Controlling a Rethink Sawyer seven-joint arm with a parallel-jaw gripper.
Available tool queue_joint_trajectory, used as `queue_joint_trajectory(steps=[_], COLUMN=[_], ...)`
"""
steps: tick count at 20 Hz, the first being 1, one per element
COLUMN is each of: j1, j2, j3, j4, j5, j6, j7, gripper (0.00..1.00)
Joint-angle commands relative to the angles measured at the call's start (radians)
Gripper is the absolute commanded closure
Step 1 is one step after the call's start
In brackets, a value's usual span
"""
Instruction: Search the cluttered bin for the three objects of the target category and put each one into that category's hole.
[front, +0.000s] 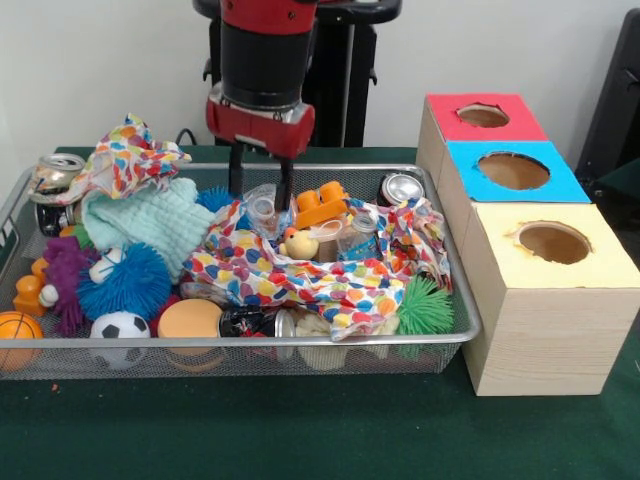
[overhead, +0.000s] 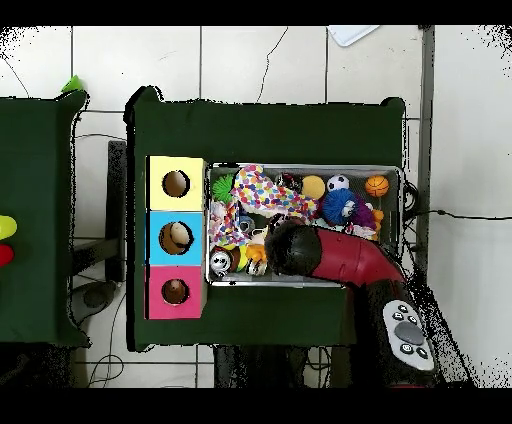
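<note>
My gripper (front: 261, 186) hangs open over the back middle of the wire bin (front: 240, 341), its two black fingers (front: 237, 176) down on either side of a clear plastic cup (front: 263, 211). Just right of it lie an orange toy (front: 321, 204), a yellow duck (front: 298, 244) and a small clear bottle (front: 360, 238) on a polka-dot cloth (front: 300, 275). A silver can (front: 401, 188) stands at the back right. The wooden box beside the bin has a red hole (front: 483, 116), a blue hole (front: 513, 171) and a yellow hole (front: 553, 242). In the overhead view the arm (overhead: 330, 255) hides the gripper.
The bin's left side holds a mint cloth (front: 150, 220), a blue spiky ball (front: 125, 283), a soccer ball (front: 120, 326), a basketball (front: 20, 328), an orange ball (front: 190, 320) and a can (front: 55, 172). A green spiky ball (front: 425, 307) sits front right. Something pale shows inside the blue hole (overhead: 176, 238).
</note>
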Motion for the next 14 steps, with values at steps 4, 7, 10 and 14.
queue_joint_trajectory(steps=[4, 7, 10, 14], j1=[-0.04, -0.046, -0.051, -0.043], j2=[0.145, 0.147, 0.156, 0.165], j3=[0.012, 0.02, 0.032, 0.035], j4=[0.068, 0.09, 0.102, 0.119], j5=[0.009, 0.042, 0.072, 0.09], j6=[-0.174, -0.158, -0.148, -0.173], j7=[0.161, 0.171, 0.188, 0.203], gripper=[0.0, 0.0, 0.0, 0.0])
